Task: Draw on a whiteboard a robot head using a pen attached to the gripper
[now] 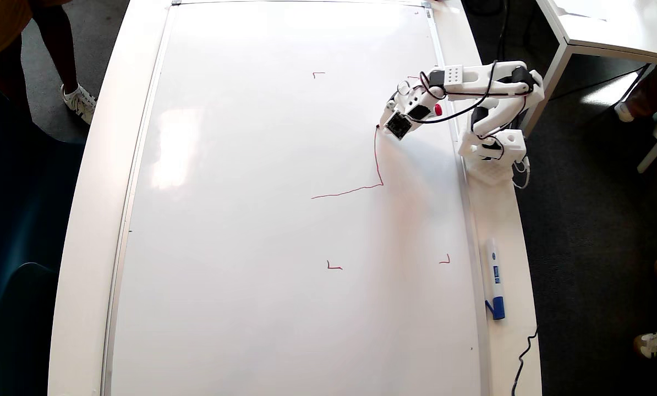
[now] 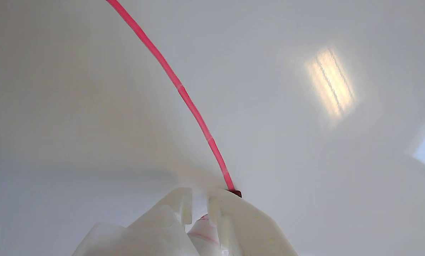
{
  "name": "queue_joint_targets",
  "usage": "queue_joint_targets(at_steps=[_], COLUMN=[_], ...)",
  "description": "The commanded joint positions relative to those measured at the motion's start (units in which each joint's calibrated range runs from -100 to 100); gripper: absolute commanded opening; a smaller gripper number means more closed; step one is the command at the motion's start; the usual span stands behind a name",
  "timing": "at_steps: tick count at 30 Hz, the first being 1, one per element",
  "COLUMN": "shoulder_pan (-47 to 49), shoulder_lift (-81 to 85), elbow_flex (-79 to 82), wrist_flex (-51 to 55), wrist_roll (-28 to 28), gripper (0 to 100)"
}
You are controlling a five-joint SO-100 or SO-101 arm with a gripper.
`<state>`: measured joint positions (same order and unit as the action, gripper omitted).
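Two white fingers [image 2: 178, 209] of the gripper [image 2: 199, 201] pinch the pen [image 2: 205, 233], whose dark tip touches the whiteboard [image 2: 91, 106] at the end of a red line. In the overhead view that line runs down from the gripper [image 1: 381, 127] and turns left: two sides of the unfinished robot head [image 1: 377, 165]. Red corner marks [image 1: 334, 267] sit around it. Farther off, a blue-capped marker [image 1: 493, 278] lies on the desk [image 1: 507, 220] beside the board's frame; its label is too small to read.
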<state>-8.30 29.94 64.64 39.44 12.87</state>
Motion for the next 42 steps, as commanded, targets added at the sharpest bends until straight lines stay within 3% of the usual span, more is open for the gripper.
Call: queue_joint_targets(at_steps=[1,26,42], shoulder_pan=[1.6,5.6,10.2], shoulder_lift=[-1.9,-47.3,-47.8], elbow_flex=[-3.3,-55.0,-55.4], wrist_flex=[-1.1,-2.7,-2.6], wrist_roll=[-0.3,0.1,0.2], gripper=[1,1,1])
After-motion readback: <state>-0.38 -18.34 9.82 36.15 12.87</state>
